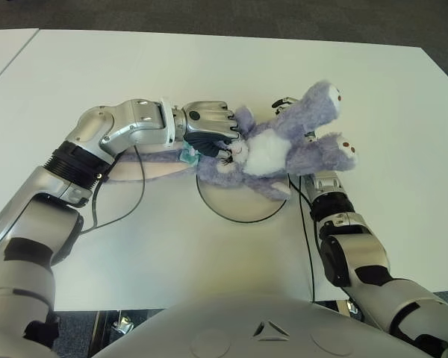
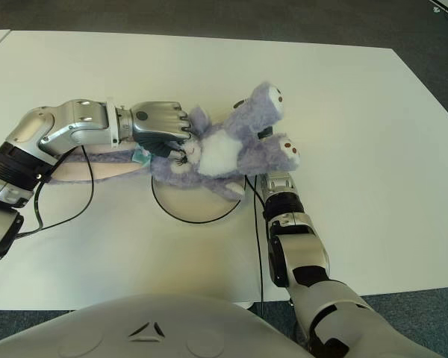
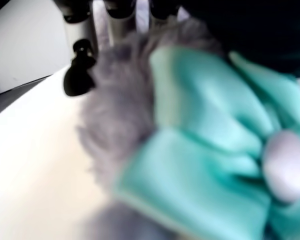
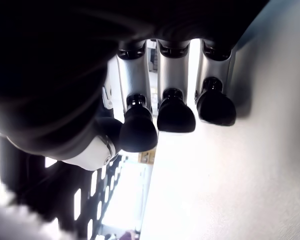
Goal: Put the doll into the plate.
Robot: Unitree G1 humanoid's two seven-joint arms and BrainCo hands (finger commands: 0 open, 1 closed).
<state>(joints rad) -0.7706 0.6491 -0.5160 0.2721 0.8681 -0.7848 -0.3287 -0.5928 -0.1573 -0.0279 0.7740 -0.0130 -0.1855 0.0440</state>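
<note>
A purple plush doll [image 1: 284, 142] with a white belly and a teal bow [image 3: 205, 150] lies across the far part of a white round plate [image 1: 239, 207] with a dark rim. Its feet point to the far right. One long ear [image 1: 145, 170] trails left on the table under my left forearm. My left hand [image 1: 209, 133] comes in from the left, its fingers curled on the doll's head and neck. My right hand [image 4: 172, 115] shows just right of the plate, mostly hidden under the doll's legs, fingers curled and holding nothing.
The white table [image 1: 209, 67] stretches well beyond the plate on all sides. Thin black cables [image 1: 138, 198] loop on it beside each forearm. Its front edge runs close to my body, and dark floor [image 1: 246, 15] lies past the far edge.
</note>
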